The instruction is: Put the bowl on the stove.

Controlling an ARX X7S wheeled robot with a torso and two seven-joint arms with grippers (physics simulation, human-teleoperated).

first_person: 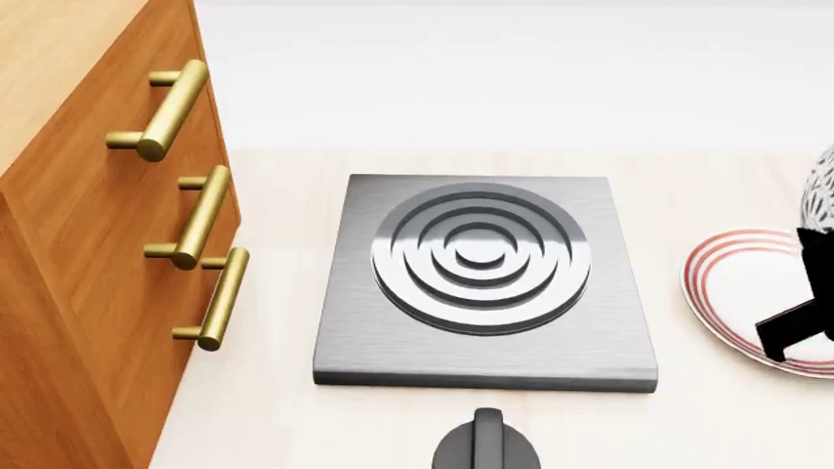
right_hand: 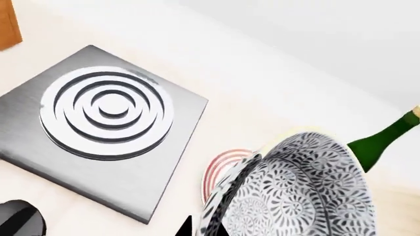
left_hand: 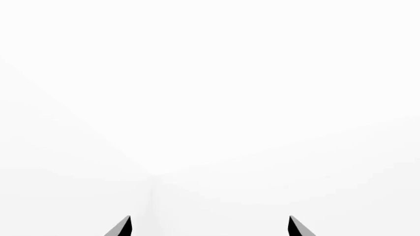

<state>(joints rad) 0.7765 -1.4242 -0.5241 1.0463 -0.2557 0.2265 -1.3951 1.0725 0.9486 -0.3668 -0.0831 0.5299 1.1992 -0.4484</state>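
Observation:
The bowl [right_hand: 302, 191], white with a dense grey-blue floral pattern, is tilted on its side above a plate, to the right of the stove. My right gripper [right_hand: 203, 229] is shut on the bowl's rim, which runs between the two black fingertips. In the head view only a sliver of the bowl [first_person: 821, 191] shows at the right edge, with part of the right gripper [first_person: 795, 324] below it. The stove [first_person: 482, 278] is a dark grey slab with a ring burner and nothing on it; it also shows in the right wrist view [right_hand: 98, 128]. My left gripper [left_hand: 210, 227] is open and empty, facing plain white.
A white plate with red rings [first_person: 745, 293] lies right of the stove, under the bowl. A round black knob [first_person: 485, 445] sits in front of the stove. A wooden cabinet with brass handles [first_person: 195, 225] stands to the left. A green bottle [right_hand: 384, 140] is beyond the bowl.

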